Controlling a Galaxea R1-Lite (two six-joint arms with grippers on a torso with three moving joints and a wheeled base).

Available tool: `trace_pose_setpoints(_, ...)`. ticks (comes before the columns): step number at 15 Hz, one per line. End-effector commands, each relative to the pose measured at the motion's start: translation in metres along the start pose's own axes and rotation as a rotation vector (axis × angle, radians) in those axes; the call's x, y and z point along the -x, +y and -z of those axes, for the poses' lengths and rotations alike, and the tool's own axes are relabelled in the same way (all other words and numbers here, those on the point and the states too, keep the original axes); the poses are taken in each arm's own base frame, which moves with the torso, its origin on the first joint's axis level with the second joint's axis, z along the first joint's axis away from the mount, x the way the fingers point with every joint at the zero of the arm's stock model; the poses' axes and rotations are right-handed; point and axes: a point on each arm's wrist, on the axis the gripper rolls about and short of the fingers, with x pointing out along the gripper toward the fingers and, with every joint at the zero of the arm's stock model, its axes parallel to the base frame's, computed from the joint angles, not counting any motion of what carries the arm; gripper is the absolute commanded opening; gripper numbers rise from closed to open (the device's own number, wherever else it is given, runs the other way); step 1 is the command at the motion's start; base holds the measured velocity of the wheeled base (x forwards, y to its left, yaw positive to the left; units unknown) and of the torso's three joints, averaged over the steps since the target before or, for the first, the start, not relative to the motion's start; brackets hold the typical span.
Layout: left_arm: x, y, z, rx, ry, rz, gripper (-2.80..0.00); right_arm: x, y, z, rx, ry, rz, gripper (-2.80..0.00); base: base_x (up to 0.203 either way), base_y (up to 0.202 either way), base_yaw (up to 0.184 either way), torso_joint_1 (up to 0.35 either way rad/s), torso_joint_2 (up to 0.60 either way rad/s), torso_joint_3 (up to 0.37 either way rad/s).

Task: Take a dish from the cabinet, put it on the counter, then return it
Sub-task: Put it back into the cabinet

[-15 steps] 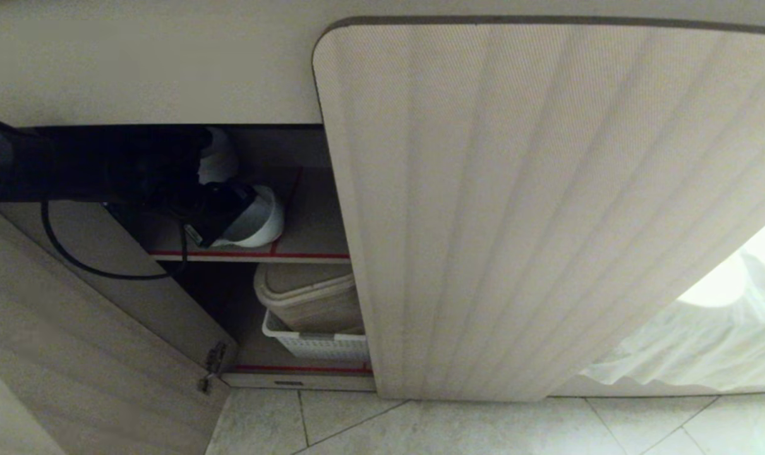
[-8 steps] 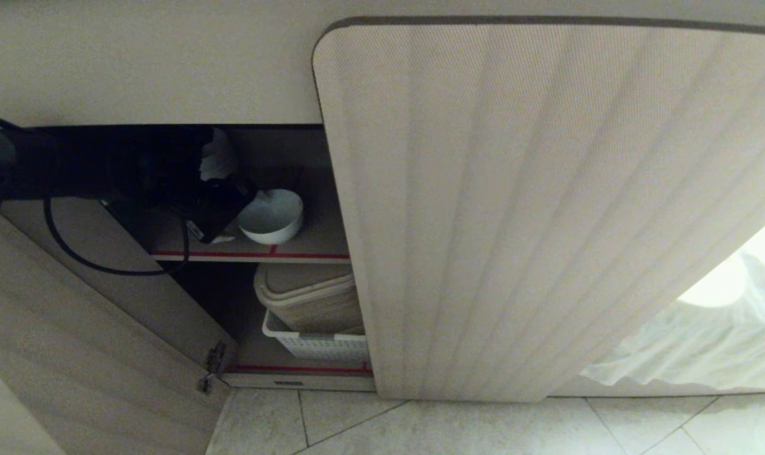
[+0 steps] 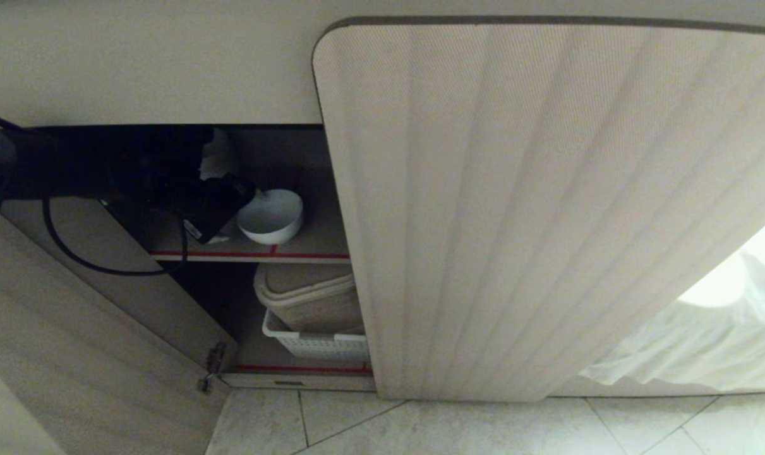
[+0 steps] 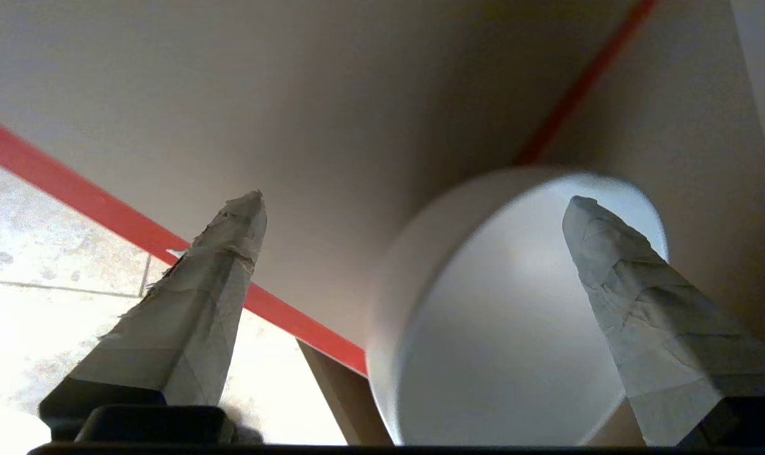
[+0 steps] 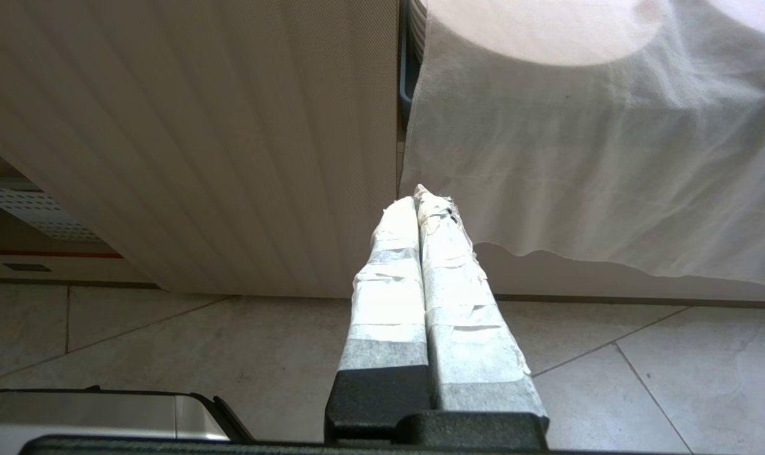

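On the upper shelf [image 3: 306, 243] of the cupboard [image 3: 515, 208] sits the bowl [image 3: 270, 217], upright. Left claw [image 4: 414, 208] stands wide apart, one finger [image 4: 616, 265] over the bowl's mouth, gripping nothing. Right claw [image 5: 418, 205] hangs pressed together, idle. Glossy china looks light, stiff, slippery and breakable; pinching across the rim wall seems safest.

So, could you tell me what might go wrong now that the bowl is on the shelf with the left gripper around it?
1. In the left wrist view, one finger of the open left gripper lies across the bowl, so pulling back could snag the rim and tip it.
2. The bowl sits near the red-striped shelf edge; a nudge might drag it off.
3. The arm cable hangs by the open door and may catch.
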Motion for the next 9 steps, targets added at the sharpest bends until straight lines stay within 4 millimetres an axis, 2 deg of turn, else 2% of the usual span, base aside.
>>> trace_pose_setpoints(1, 0.002, -0.001, -0.001, 0.024, -0.028, -0.006, 0.00, 0.000, 0.000, 0.000, 0.000, -0.001, 0.001, -2.80, 0.000, 0.000, 0.000, 0.000, 0.00, 0.000)
trace_pose_setpoints(9, 0.004, -0.013, -0.004, 0.028, -0.206, 0.046, 0.00, 0.000, 0.000, 0.000, 0.000, -0.001, 0.001, -2.80, 0.000, 0.000, 0.000, 0.000, 0.00, 0.000)
